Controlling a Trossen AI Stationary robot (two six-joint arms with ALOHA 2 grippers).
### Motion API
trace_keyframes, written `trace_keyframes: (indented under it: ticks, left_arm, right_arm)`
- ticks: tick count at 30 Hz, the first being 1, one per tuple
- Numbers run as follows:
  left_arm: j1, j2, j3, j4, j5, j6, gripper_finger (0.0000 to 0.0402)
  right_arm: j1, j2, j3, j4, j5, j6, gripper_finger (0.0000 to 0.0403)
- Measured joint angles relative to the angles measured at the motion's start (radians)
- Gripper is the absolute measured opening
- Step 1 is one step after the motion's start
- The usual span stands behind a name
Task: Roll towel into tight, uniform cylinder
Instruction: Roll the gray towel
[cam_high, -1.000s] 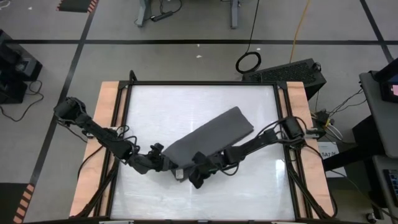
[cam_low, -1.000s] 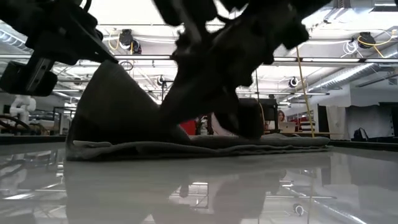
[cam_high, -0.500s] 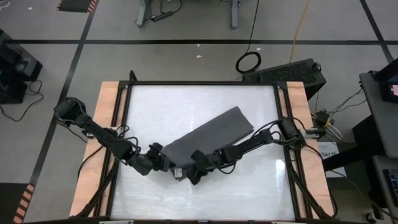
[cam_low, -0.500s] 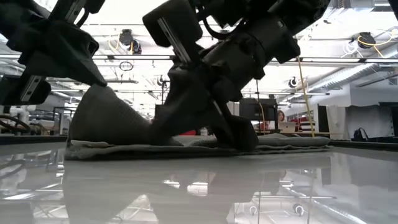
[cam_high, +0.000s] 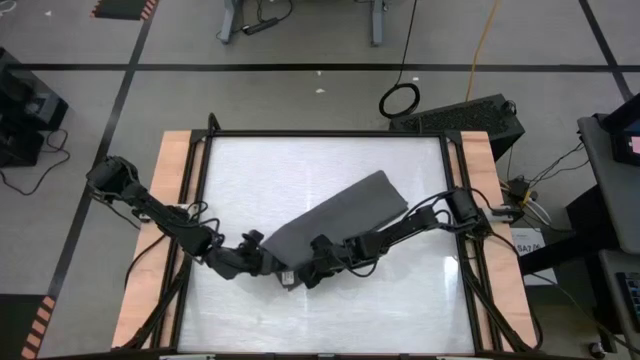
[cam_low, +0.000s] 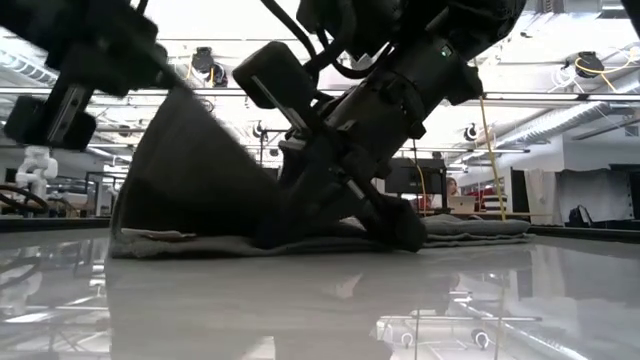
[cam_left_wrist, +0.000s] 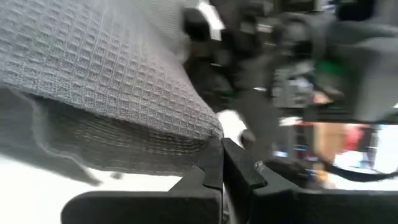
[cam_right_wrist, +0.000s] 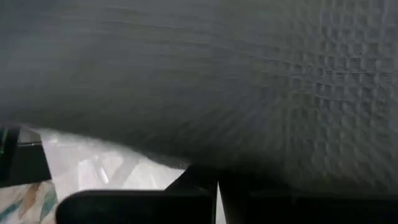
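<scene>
Near the glossy white tabletop's (cam_high: 250, 180) middle, we see both grippers, left (cam_high: 275, 265) and right (cam_high: 308, 268), fingers clamped on the charcoal-grey waffle-weave towel's (cam_high: 345, 212) lifted end; turning it over evenly comes next.

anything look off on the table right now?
Nothing damaged or spilled. The towel lies diagonally across the table, not squared to its edges, with its near end lifted into a peak where the left gripper and right gripper are both shut on it. No roll has formed yet.
</scene>
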Motion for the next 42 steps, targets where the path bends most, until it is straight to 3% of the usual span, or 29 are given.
trace_keyframes:
  ticks: [16, 21, 24, 32, 42]
  left_arm:
    - [-0.053, 0.078, 0.0, -0.034, 0.001, -0.134, 0.0002]
    - [-0.052, 0.111, 0.0, 0.053, 0.001, -0.23, 0.0006]
    - [-0.054, 0.112, 0.0, 0.117, -0.003, -0.213, 0.001]
    - [-0.054, 0.128, 0.0, -0.09, 0.046, -0.248, 0.0013]
    - [-0.054, 0.131, 0.001, 0.037, 0.048, -0.236, 0.0094]
  right_arm:
    - [-0.009, 0.012, 0.002, -0.01, 0.006, 0.035, 0.0]
    - [-0.009, 0.013, 0.002, -0.01, 0.006, 0.036, 0.0]
    - [-0.009, 0.013, 0.001, -0.011, 0.006, 0.036, 0.0]
    - [-0.017, 0.014, 0.0, -0.011, -0.002, 0.039, 0.0]
    - [-0.025, -0.032, -0.003, -0.048, -0.056, 0.038, 0.0]
